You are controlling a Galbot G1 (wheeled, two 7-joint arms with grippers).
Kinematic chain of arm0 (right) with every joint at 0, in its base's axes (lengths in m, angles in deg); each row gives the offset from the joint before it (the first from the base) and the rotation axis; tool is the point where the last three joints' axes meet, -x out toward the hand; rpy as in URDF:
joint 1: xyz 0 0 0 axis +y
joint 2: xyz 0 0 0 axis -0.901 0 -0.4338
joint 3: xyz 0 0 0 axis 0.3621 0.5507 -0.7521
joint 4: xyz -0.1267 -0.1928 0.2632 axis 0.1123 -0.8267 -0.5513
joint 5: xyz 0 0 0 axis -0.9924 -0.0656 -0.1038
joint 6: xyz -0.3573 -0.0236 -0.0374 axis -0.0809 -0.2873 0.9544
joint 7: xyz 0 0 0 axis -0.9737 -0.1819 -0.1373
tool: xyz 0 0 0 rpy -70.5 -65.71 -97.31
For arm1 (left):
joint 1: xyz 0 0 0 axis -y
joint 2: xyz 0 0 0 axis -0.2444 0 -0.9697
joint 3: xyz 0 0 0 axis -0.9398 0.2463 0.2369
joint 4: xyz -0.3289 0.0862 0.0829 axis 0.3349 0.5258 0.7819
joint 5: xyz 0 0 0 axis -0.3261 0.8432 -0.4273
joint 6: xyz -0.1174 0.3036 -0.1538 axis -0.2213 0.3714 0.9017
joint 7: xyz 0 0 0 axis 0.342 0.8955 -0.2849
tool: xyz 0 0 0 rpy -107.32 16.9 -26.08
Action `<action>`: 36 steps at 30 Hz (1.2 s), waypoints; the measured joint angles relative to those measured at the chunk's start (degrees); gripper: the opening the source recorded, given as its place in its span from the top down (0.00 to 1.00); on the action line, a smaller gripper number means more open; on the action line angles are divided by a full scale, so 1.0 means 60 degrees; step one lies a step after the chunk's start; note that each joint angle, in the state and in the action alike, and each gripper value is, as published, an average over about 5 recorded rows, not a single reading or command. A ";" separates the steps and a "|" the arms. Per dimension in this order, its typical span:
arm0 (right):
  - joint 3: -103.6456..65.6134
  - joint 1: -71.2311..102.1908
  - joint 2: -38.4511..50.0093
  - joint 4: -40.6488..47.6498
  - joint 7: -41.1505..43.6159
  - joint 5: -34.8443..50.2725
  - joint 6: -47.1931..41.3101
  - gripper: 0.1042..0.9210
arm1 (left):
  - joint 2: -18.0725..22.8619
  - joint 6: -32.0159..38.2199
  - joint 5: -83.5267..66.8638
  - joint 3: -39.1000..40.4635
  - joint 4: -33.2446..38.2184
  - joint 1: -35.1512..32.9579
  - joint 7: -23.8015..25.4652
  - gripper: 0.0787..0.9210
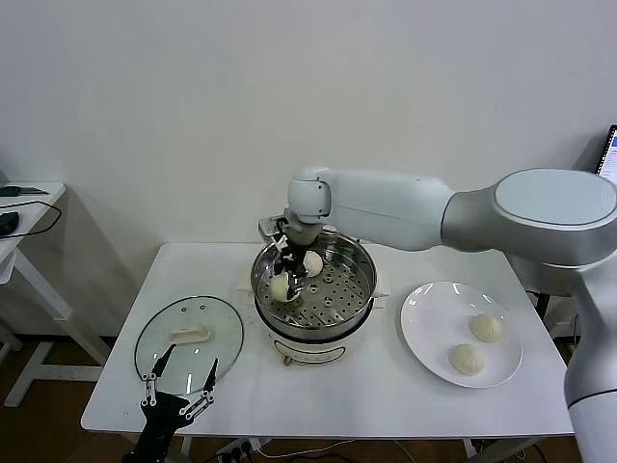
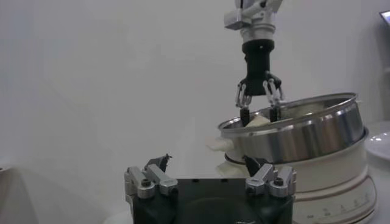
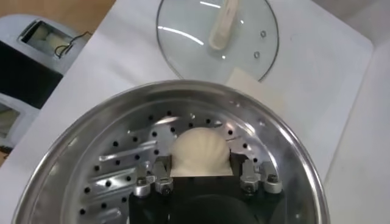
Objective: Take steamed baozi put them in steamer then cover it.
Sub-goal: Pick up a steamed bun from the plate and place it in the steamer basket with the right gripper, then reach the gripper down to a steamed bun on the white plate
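- Right claw (image 1: 286, 280) reaches into the steamer (image 1: 357, 262), fingers around 1 baozi (image 3: 200, 152); grip unclear.
- Left claw (image 1: 179, 383) hovers spread wide over the cover (image 1: 224, 323).

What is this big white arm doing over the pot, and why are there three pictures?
It is a robot with two arms. One picture comes from its head, the others from a camera on each wrist. The right end effector is down inside the steamer, its fingers on either side of a baozi on the holed tray; another bun lies beside it. Two buns wait on the white plate. The glass cover lies on the table. The left end effector waits near it, open.
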 measured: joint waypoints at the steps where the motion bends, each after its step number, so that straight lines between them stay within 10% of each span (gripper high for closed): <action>1: 0.0001 0.0036 -0.0024 0.0024 -0.0018 -0.0016 0.0000 0.28 | 0.0000 0.0005 0.0000 0.0000 -0.0005 -0.0001 0.0000 0.12; 15: -0.0423 -0.0161 0.0731 -0.0552 0.0071 -0.0347 0.0092 0.12 | 0.0030 0.0038 0.0001 -0.0008 0.0009 -0.0055 -0.0009 0.12; 36: -0.1812 -0.0281 0.6600 -0.2033 0.2286 -0.1989 0.1649 0.12 | -0.0010 -0.0029 0.0062 0.0058 0.0085 -0.0165 -0.0016 0.12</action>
